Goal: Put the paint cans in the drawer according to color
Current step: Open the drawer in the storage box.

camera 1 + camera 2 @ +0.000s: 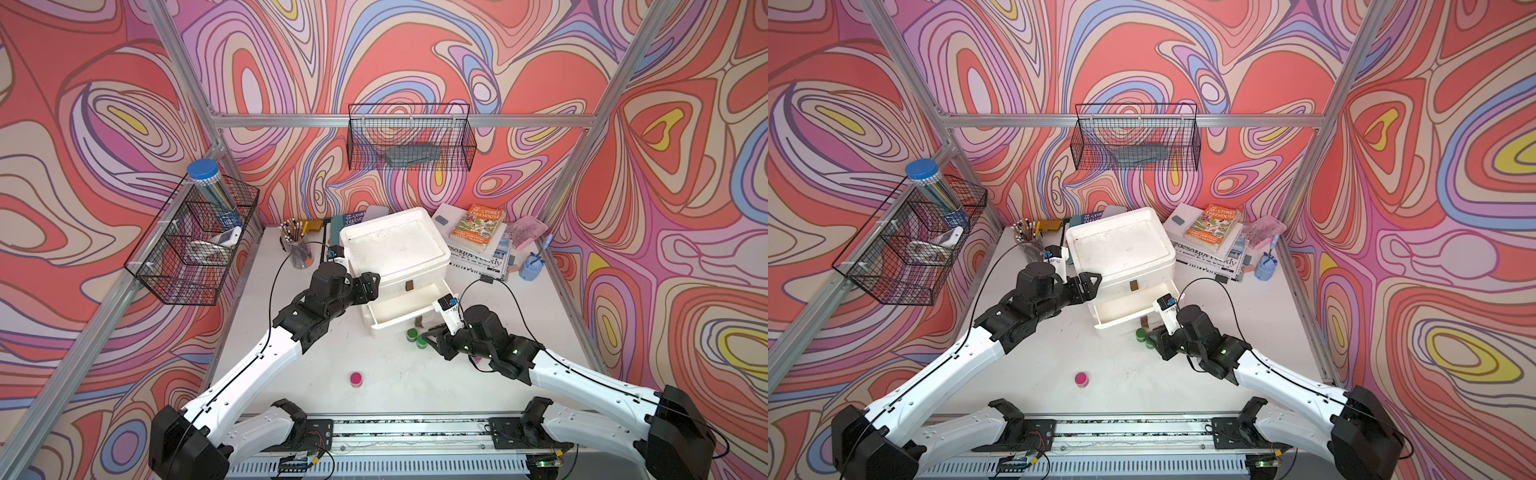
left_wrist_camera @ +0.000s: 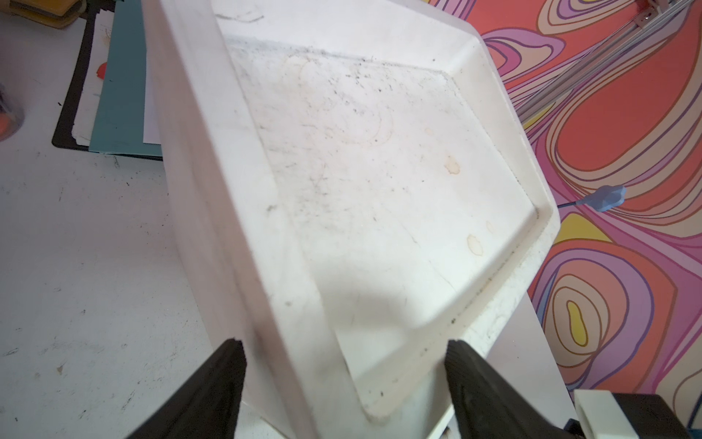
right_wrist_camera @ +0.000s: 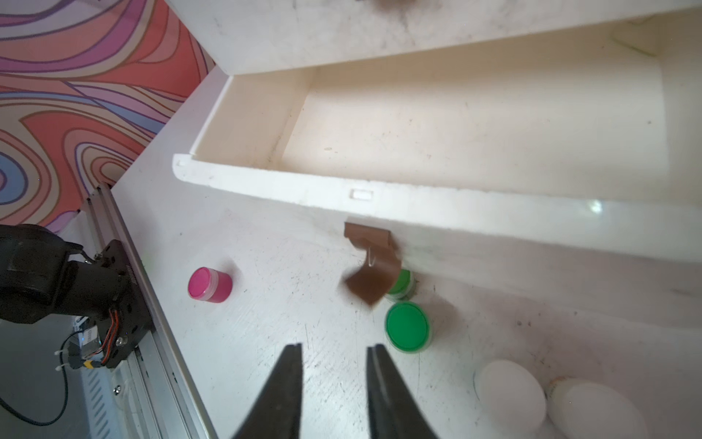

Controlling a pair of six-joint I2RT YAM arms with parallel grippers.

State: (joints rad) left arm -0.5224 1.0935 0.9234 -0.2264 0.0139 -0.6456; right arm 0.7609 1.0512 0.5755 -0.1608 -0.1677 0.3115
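**Jaws apart on both arms; every can outside the open drawer**

Wide apart, the left jaws sit astride the front left corner of the cabinet (image 1: 395,245), over its stained top rim. Whether they touch it I cannot tell. The right jaws show a narrow gap with nothing in it. They are well above the surface (image 1: 311,365) and point at the brown handle (image 3: 372,262) of the lower drawer (image 3: 243,125), which stands open and bare inside. The upper drawer (image 1: 415,276) is shut.

Every can in view stands on the surface.
- A green can (image 3: 406,327) is just beside the tips of the right jaws.
- A second green can (image 3: 400,283) is close to the drawer front, half hidden behind the handle.
- A white can (image 3: 509,395) and a second white can (image 3: 596,410) sit side by side near the green ones.
- A magenta can (image 1: 356,378) stands well apart, between the two arms.
- A second magenta can (image 1: 476,358) peeks from under the right arm (image 1: 498,340), which covers the white ones in both top views.

Behind the cabinet are a pencil cup (image 1: 296,245) and stacked books (image 1: 478,226). A blue-lidded tube (image 1: 208,187) stands in the side wall basket (image 1: 174,286).
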